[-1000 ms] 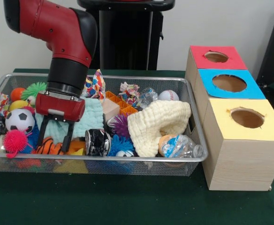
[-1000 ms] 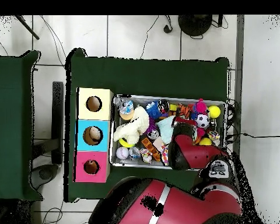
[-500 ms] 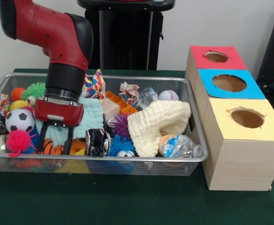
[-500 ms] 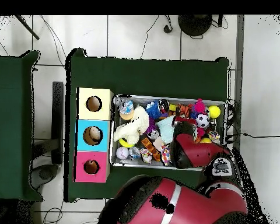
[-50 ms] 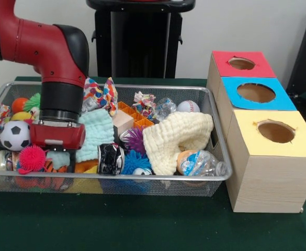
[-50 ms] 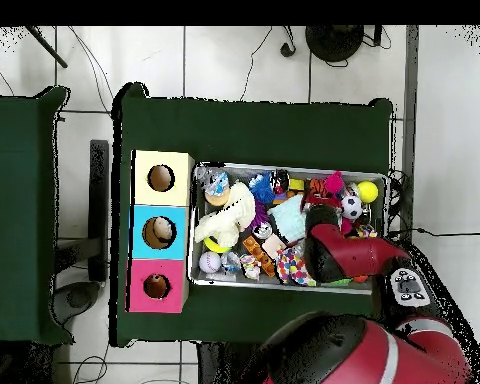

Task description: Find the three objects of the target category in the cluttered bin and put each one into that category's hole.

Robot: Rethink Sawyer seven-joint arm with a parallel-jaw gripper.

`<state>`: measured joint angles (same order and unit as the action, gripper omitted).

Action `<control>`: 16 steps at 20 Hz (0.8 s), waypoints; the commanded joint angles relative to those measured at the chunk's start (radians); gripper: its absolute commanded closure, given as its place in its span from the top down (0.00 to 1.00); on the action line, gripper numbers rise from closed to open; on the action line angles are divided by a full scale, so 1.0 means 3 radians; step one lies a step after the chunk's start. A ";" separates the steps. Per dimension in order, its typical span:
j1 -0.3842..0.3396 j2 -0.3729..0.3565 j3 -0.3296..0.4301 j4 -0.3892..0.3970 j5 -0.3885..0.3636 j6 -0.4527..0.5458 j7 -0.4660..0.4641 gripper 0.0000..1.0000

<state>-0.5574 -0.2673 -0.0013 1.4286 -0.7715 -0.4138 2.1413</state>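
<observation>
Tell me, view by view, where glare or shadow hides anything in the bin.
Front view: even light; faint glare on the crumpled plastic bottle; the tool is sunk among the toys, its tips hidden. Overhead view: no glare; the arm covers part of the wire bin.

This looks like a robotics lab rather than a home or shop. A green-covered table (image 6: 254, 130) stands on a pale tiled floor (image 6: 234, 60) with cables (image 6: 269, 45) trailing across it, and a red and black robot arm (image 5: 48, 47) reaches over a wire bin (image 5: 215, 141) beside three plywood boxes (image 5: 268, 172) with colour-coded holed tops.
</observation>
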 commanded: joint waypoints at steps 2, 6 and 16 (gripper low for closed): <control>-0.0215 0.0407 0.0746 -0.0041 -0.0265 0.1200 -0.0097 1.00; -0.0245 0.0410 0.0782 -0.0019 -0.0255 0.1283 -0.0132 1.00; -0.0238 0.0409 0.0782 0.0008 -0.0177 0.1374 -0.0130 0.00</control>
<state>-0.6093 -0.3024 0.1093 1.4399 -0.7910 -0.2733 2.1413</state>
